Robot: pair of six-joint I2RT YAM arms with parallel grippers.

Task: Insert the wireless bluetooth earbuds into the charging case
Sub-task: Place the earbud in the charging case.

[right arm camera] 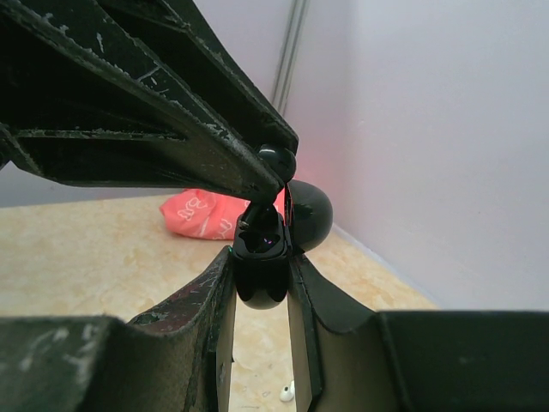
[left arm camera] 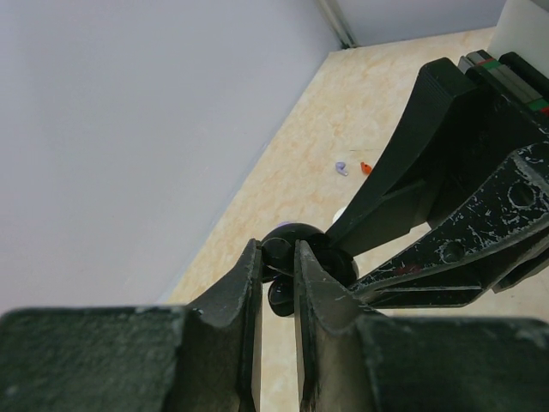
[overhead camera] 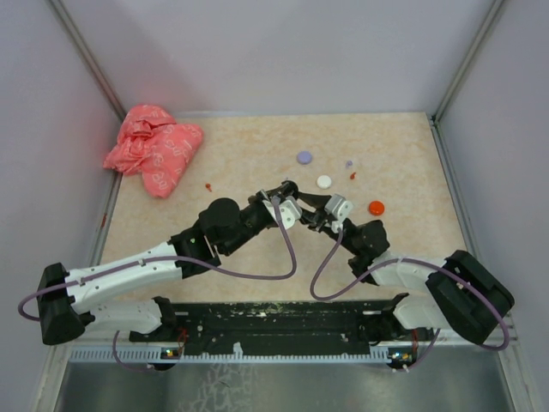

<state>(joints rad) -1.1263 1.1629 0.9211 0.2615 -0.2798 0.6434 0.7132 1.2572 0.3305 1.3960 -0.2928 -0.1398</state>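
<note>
My right gripper (right arm camera: 260, 257) is shut on a glossy black charging case (right arm camera: 260, 273), held above the table with its domed lid (right arm camera: 309, 215) swung open. My left gripper (left arm camera: 279, 255) is shut on a black earbud (right arm camera: 276, 160), whose stem points down into the case's mouth. In the top view the two grippers, left (overhead camera: 300, 201) and right (overhead camera: 316, 216), meet tip to tip at the table's middle. On the table behind them lie a lilac earbud (overhead camera: 349, 162) and an orange-red earbud (overhead camera: 352, 175). Another orange-red earbud (overhead camera: 208, 185) lies to the left, and a white earbud (right arm camera: 287, 393) lies under the case.
A lilac disc (overhead camera: 304, 157), a white disc (overhead camera: 323, 181) and an orange-red disc (overhead camera: 377, 207) lie beyond and to the right of the grippers. A crumpled pink bag (overhead camera: 154, 148) fills the back left corner. Grey walls enclose the table on three sides.
</note>
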